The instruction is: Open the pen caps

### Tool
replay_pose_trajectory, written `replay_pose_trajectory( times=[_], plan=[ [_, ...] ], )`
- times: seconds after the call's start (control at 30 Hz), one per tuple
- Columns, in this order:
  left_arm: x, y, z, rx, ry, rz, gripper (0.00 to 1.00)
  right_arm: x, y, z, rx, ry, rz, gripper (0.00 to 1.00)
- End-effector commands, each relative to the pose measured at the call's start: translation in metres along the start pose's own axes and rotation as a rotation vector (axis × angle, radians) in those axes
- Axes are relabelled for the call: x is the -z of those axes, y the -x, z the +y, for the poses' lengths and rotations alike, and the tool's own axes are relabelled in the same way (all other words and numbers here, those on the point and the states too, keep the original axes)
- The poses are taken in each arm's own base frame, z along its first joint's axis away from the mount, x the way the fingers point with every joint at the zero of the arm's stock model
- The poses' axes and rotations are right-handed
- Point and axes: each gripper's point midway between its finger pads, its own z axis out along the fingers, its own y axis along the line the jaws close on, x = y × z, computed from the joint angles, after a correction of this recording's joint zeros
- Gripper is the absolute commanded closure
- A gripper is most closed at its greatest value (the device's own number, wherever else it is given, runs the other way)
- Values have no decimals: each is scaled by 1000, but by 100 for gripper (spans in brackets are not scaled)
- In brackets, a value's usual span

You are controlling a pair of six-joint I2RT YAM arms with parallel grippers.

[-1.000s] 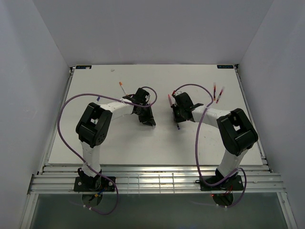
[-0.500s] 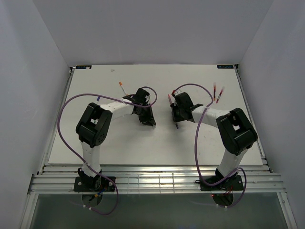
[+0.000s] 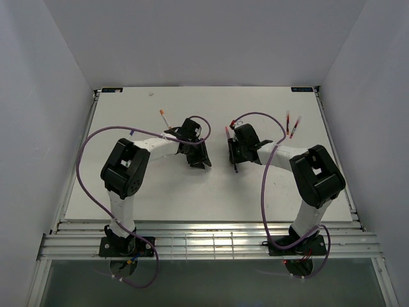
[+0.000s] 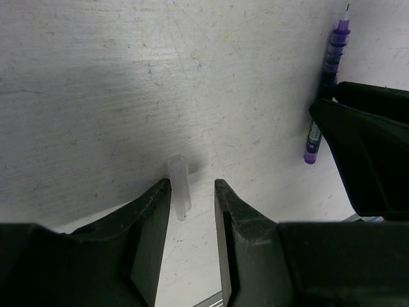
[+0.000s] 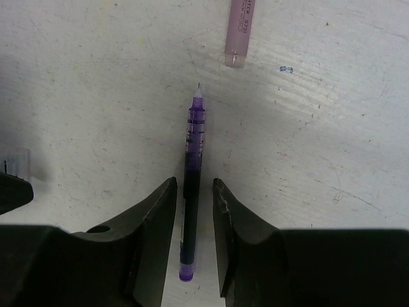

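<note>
A clear translucent pen cap [image 4: 179, 189] lies on the table just off my left gripper's [image 4: 192, 184] left fingertip; the jaws stand open and hold nothing. The uncapped purple pen [image 5: 193, 179] lies flat between the open jaws of my right gripper [image 5: 194, 182], with a gap on each side and its tip pointing away. In the left wrist view the same purple pen [image 4: 326, 96] lies by the right gripper's black finger [image 4: 370, 147]. From above, the left gripper [image 3: 199, 160] and right gripper [image 3: 235, 160] face each other at mid-table.
A pink pen [image 5: 239, 29] lies just beyond the purple pen's tip. An orange-tipped pen [image 3: 164, 118] lies behind the left arm, and two red pens [image 3: 291, 125] at the back right. A small blue piece [image 3: 131, 132] sits at the left.
Both grippers have opened. The purple pen now lies loose between the right jaws and the clear cap loose by the left jaws. The arms have barely shifted.
</note>
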Motion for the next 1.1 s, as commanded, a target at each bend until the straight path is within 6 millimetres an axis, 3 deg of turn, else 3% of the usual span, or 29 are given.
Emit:
replay_pose_trajectory(
  times=[0.0, 0.13, 0.23, 0.4, 0.57, 0.73, 0.83, 0.93, 1.07],
  plan=[
    [-8, -17, 54, 1, 197, 17, 53, -3, -27, -7, -2, -20, 82, 64],
    [-2, -15, 52, -4, 189, 3, 49, -1, -25, -7, -2, -18, 74, 60],
    [4, -14, 50, -7, 185, -11, 44, 1, -22, -6, -1, -16, 67, 50],
    [10, -15, 51, -11, 187, -24, 40, 8, -15, -3, 8, -2, 53, 48],
    [12, -18, 51, -9, 178, -23, 37, 24, 0, 0, 8, 13, 7, 47],
    [23, -18, 47, -13, 162, -45, 36, 52, 24, -4, 14, -22, -65, 43],
    [32, -14, 44, -25, 153, -74, 36, 67, 47, -22, 1, -77, -114, 38],
    [48, -7, 33, -46, 127, -112, 36, 76, 66, -52, -42, -134, -126, 37],
    [69, 0, 7, -72, 34, -144, 36, 85, 88, -117, -151, -228, -137, 39]
  ],
)
